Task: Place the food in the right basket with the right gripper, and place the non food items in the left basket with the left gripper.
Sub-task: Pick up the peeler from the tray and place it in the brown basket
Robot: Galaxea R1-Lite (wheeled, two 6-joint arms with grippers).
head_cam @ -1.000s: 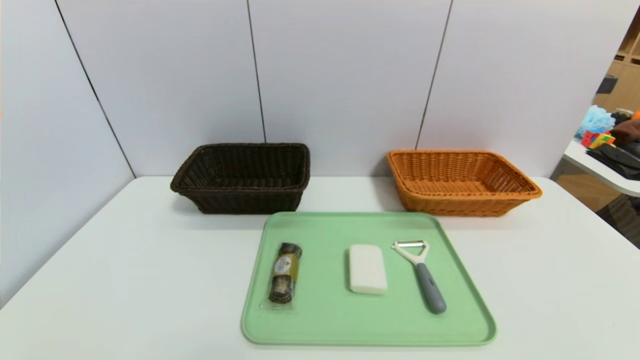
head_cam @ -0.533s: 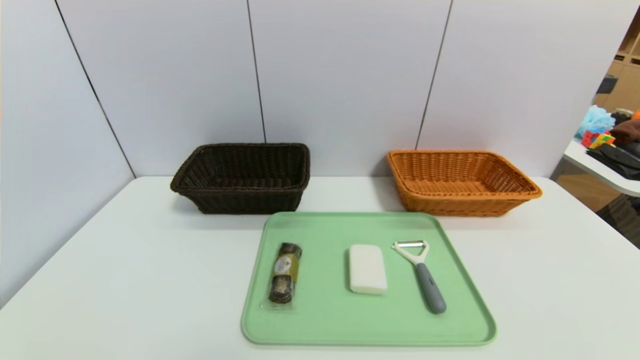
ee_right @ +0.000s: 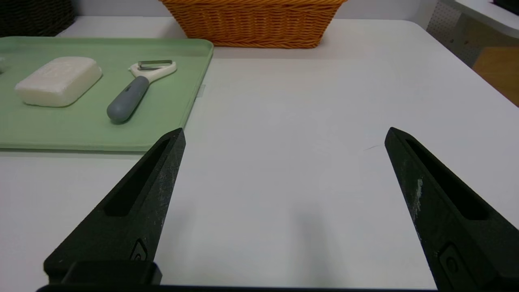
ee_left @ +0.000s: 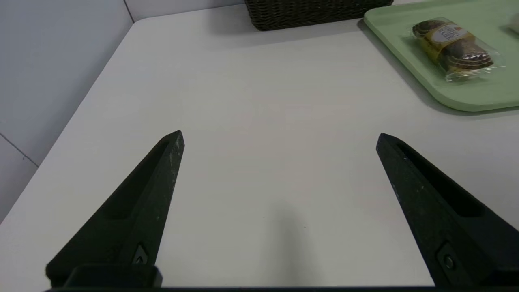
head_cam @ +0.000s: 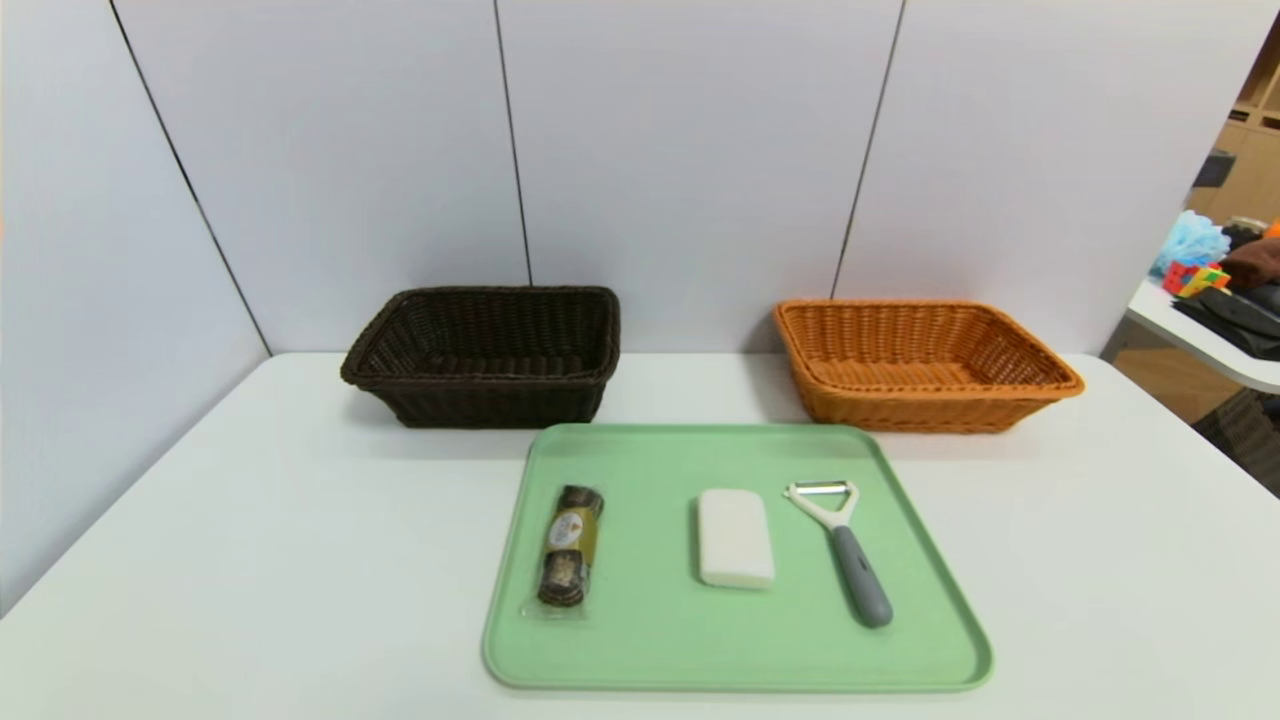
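On a green tray (head_cam: 650, 650) lie three things: the food, a sleeve of dark cookies with an olive-gold label (head_cam: 569, 544) (ee_left: 452, 46), a white soap-like bar (head_cam: 735, 537) (ee_right: 58, 80), and a peeler with white head and grey handle (head_cam: 845, 550) (ee_right: 136, 89). Behind the tray stand the dark brown left basket (head_cam: 485, 352) and the orange-tan right basket (head_cam: 915, 362) (ee_right: 253, 22), both empty. My left gripper (ee_left: 279, 136) hangs open over bare table left of the tray. My right gripper (ee_right: 284, 134) hangs open over bare table right of the tray. Neither arm shows in the head view.
The white table (head_cam: 250, 560) ends against grey wall panels behind the baskets and at the left. A second table with clutter (head_cam: 1225, 290) stands off to the far right, past this table's right edge.
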